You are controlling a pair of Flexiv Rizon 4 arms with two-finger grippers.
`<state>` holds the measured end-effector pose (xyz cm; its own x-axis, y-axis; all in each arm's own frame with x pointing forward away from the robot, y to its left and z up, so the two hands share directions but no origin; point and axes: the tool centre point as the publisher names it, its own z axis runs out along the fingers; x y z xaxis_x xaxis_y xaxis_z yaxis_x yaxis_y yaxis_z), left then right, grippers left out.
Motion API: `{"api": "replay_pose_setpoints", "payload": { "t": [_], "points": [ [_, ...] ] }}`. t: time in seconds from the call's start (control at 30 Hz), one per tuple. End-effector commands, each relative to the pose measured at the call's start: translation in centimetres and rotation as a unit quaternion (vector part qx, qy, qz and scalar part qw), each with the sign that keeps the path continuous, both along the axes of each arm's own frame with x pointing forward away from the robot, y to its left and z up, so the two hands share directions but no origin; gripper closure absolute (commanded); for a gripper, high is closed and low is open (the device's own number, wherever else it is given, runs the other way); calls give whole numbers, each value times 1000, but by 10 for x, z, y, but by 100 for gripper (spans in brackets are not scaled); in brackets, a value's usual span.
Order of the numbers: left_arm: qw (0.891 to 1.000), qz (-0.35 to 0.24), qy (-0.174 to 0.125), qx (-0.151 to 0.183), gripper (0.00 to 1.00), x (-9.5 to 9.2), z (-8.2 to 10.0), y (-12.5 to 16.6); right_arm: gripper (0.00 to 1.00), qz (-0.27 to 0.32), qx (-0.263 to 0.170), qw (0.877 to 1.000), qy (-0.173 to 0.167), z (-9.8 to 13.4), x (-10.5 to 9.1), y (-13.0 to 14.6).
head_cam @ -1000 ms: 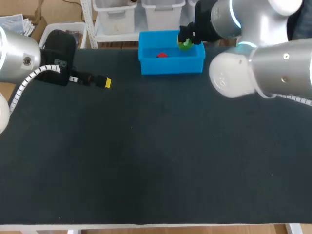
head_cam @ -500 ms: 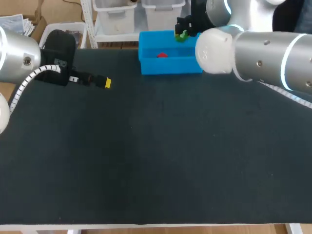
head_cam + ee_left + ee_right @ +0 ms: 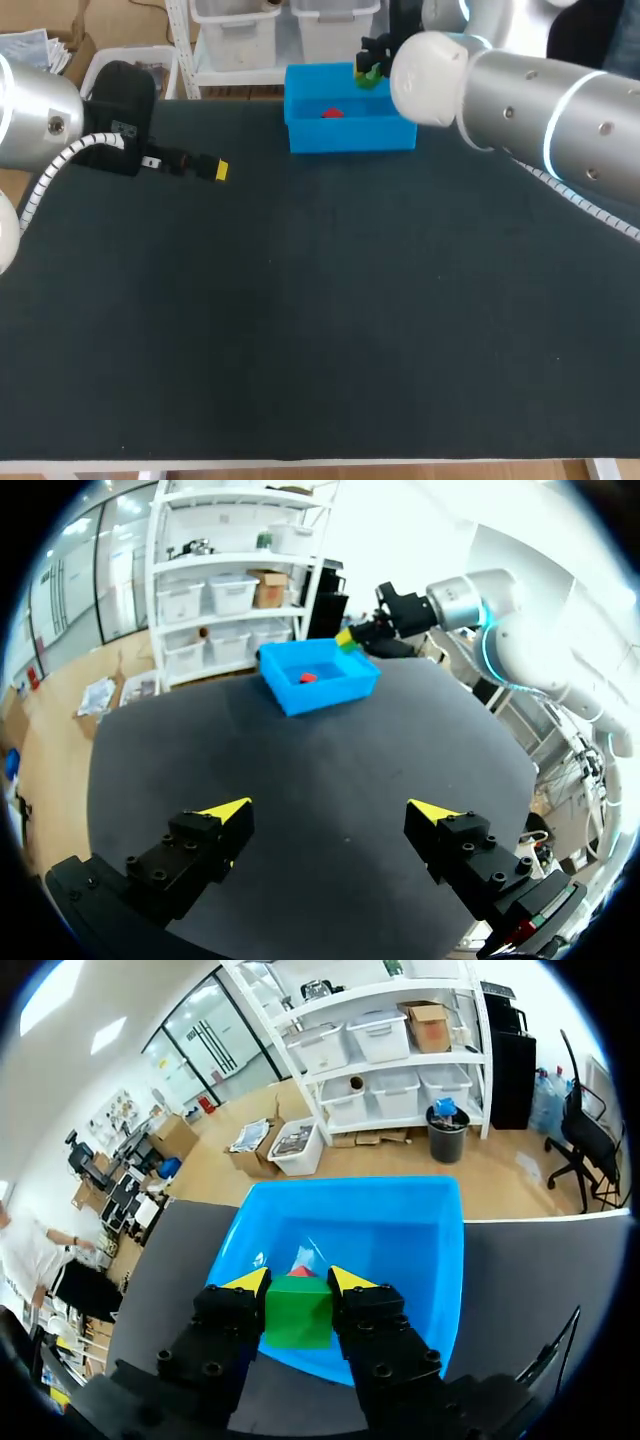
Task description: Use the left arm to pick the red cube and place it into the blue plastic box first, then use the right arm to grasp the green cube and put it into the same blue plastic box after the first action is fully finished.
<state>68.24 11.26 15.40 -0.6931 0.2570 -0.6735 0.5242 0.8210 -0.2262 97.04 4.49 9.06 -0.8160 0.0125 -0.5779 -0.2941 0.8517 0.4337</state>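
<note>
Gripping the green cube (image 3: 297, 1323), the right hand (image 3: 297, 1280) hangs over the blue box's (image 3: 400, 1240) edge; the red cube (image 3: 331, 112) lies inside. Better to move further in and lower before letting go. The left hand (image 3: 331, 810) is open, well apart.

green cube (image 3: 298, 1312), red cube (image 3: 331, 113), blue box (image 3: 350, 136)

The dark worktop (image 3: 320, 330) carries one thing directly: the blue plastic box (image 3: 350, 135), standing at its far edge, near the middle.
</note>
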Motion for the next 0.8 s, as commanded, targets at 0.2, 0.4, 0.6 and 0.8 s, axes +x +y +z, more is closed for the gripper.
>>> {"api": "replay_pose_setpoints", "payload": {
  "t": [0.2,0.4,0.6,0.8],
  "points": [
    [1000,-3,-1,-3,0,1,-1,2,100,6,4,1000,3,-7,10,2],
    [1000,-3,-1,-3,0,1,-1,2,100,7,3,1000,12,-16,11,6],
    [1000,-3,-1,-3,0,1,-1,2,100,7,-3,1000,25,-27,11,5],
    [1000,-3,-1,-3,0,1,-1,2,100,5,-13,999,37,-38,9,3]
  ]
}}
